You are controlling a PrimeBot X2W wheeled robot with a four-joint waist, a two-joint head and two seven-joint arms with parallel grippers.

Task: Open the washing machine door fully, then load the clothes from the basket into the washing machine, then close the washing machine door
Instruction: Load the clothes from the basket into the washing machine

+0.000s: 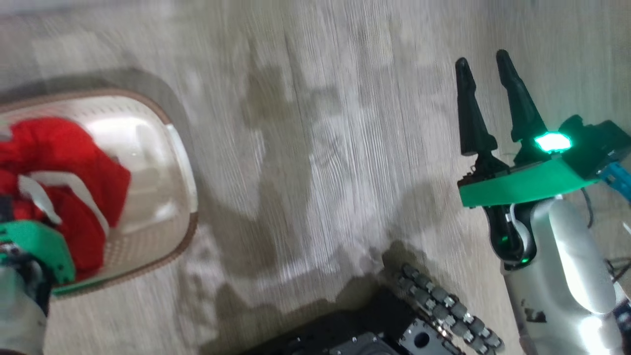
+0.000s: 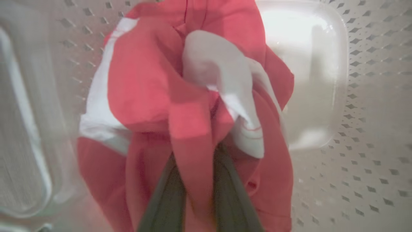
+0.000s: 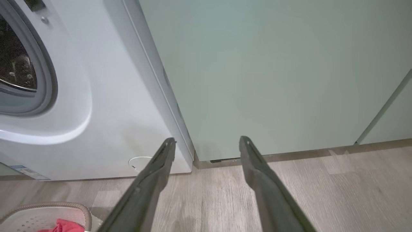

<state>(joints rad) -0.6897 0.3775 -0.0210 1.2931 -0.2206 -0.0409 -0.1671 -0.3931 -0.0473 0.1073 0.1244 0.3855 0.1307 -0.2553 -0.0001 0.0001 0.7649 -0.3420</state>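
Left pincer (image 2: 197, 161): clenched on the red clothes (image 2: 145, 90) in the basket (image 2: 370, 96).
Right pincer (image 1: 481, 56): spread wide, right of frame.
Floor (image 1: 320, 148): pale wood, open across the middle.

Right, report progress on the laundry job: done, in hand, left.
Done: the washing machine shows its drum uncovered, so the door looks open. In hand: left tool shut on red clothes inside the basket. Left: load them, close the door. Right tool open, empty.

Pale green cabinets (image 3: 273, 74) meet grey floor (image 3: 338, 190) (wood-grain).
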